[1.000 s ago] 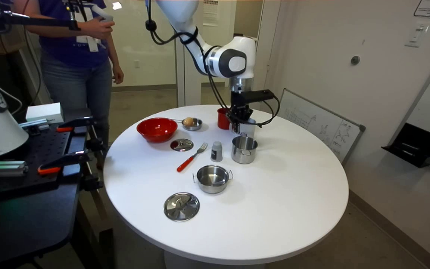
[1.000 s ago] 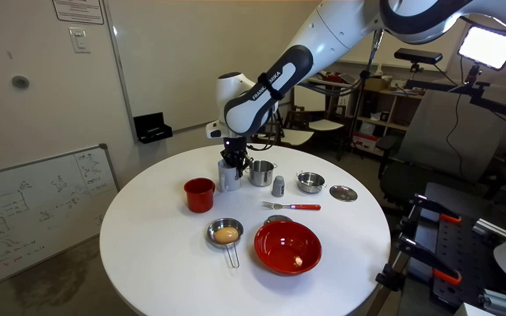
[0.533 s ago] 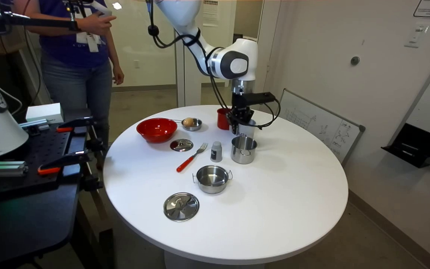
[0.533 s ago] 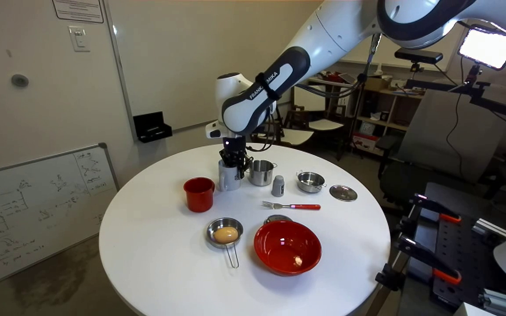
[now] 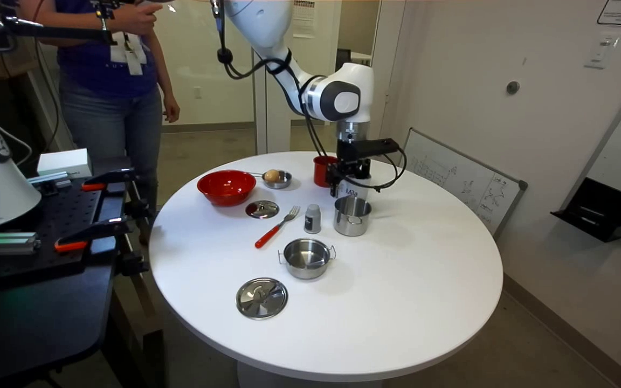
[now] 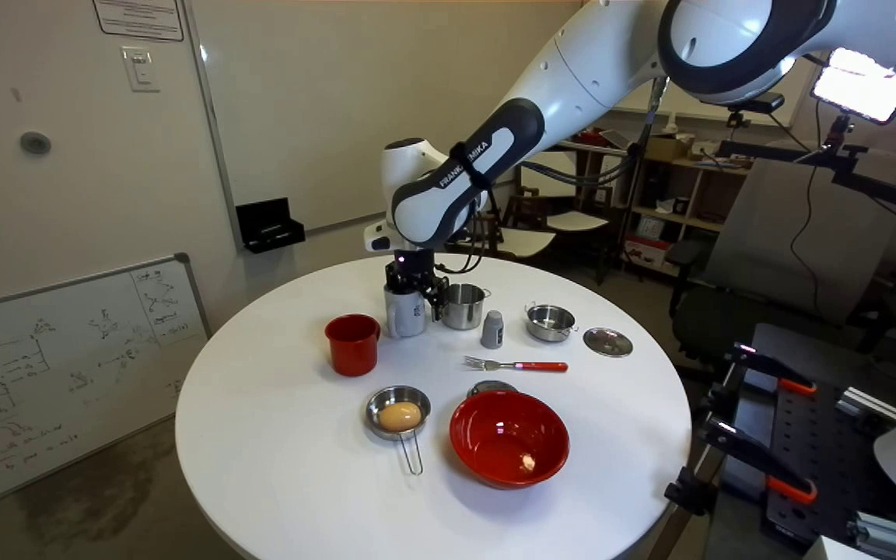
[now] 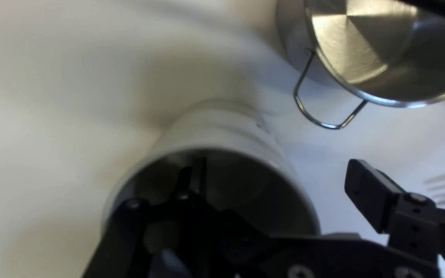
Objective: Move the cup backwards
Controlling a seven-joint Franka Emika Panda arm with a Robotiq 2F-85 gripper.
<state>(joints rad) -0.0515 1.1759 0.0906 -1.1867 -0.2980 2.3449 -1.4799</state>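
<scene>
The cup point(image 6: 406, 315) is pale grey-white with dark lettering and stands upright on the table in both exterior views. What looks like a handle shows on its side. My gripper point(image 6: 419, 299) is low over it, jaws spread wide. In the wrist view one dark finger reaches inside the cup point(image 7: 222, 131), while the other finger point(image 7: 373, 193) stands outside with a gap to the wall. The rim lies between the fingers, not pinched. In an exterior view the gripper point(image 5: 347, 180) and the pot hide part of the cup point(image 5: 359, 189).
A steel pot point(image 6: 462, 308) with wire handles stands close beside the cup, near the outer finger. A red cup point(image 6: 353, 346) is on its opposite side. Also on the table are a grey shaker point(image 6: 492, 330), a fork point(image 6: 537, 366), an egg pan point(image 6: 400, 400) and a red bowl point(image 6: 509, 443).
Over the last second my gripper has come lower onto the cup and its fingers have spread apart, the outer one swinging toward the pot. The cup has not visibly moved.
</scene>
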